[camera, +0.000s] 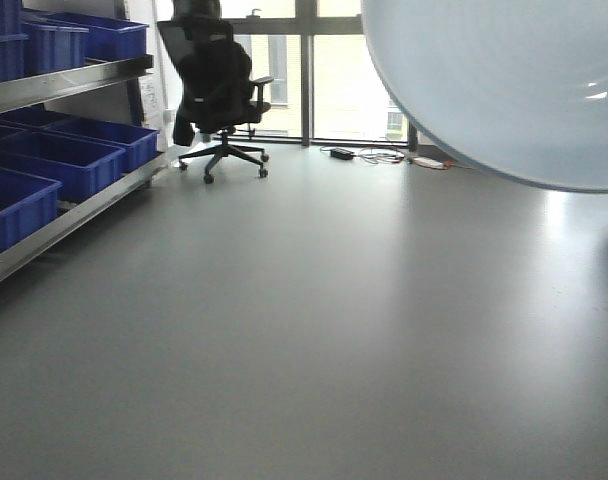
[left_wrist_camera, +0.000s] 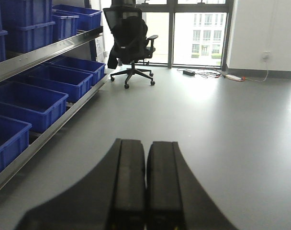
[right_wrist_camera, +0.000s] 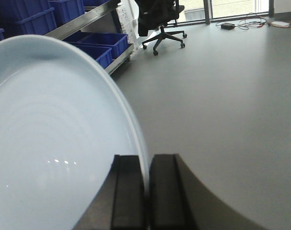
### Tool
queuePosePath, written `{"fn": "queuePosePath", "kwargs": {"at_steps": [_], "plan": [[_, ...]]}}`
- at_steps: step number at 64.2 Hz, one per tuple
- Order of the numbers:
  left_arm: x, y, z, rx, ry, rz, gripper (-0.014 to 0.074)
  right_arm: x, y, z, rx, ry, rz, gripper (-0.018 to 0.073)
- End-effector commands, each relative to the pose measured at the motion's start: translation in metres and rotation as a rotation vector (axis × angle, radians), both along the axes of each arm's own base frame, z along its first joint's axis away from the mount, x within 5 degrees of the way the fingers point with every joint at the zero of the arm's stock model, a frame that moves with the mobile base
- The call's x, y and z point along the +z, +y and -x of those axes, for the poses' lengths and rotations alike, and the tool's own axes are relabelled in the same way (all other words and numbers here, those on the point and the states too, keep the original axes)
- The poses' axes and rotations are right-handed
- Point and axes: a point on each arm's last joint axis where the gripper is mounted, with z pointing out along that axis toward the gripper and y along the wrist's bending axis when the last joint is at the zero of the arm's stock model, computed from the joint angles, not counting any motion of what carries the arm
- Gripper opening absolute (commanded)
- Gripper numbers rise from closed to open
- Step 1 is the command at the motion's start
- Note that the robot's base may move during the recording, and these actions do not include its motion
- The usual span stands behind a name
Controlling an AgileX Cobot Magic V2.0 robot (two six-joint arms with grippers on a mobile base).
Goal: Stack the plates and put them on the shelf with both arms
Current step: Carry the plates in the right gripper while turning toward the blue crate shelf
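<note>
Right claw (right_wrist_camera: pixel 147 191) holds one plate (right_wrist_camera: pixel 50 139) up in the air.
It pinches the rim; left claw (left_wrist_camera: pixel 146 187) is closed, empty; the second plate is hidden, perhaps below; next, carry this one towards the shelf.

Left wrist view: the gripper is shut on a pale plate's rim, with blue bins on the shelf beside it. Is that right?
No. The left wrist view shows the left gripper shut on nothing; the plate is pinched by the right gripper instead. The blue bins do sit on the shelf.
</note>
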Motion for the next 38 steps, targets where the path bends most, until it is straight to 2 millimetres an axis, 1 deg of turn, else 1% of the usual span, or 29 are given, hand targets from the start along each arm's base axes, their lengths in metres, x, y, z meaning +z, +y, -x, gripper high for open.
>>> {"fn": "queuePosePath", "kwargs": {"at_steps": [1, 38], "plan": [[0.0169, 0.0021, -0.0009, 0.023, -0.104, 0.019, 0.0085, 0.0190, -0.0033, -0.0017, -0.036, -0.127, -0.020, 0.0022], [0.0159, 0.0021, -0.0024, 0.023, -0.095, 0.018, 0.0085, 0.0189, -0.0032, -0.0017, -0.036, -0.126, -0.020, 0.0022]]}}
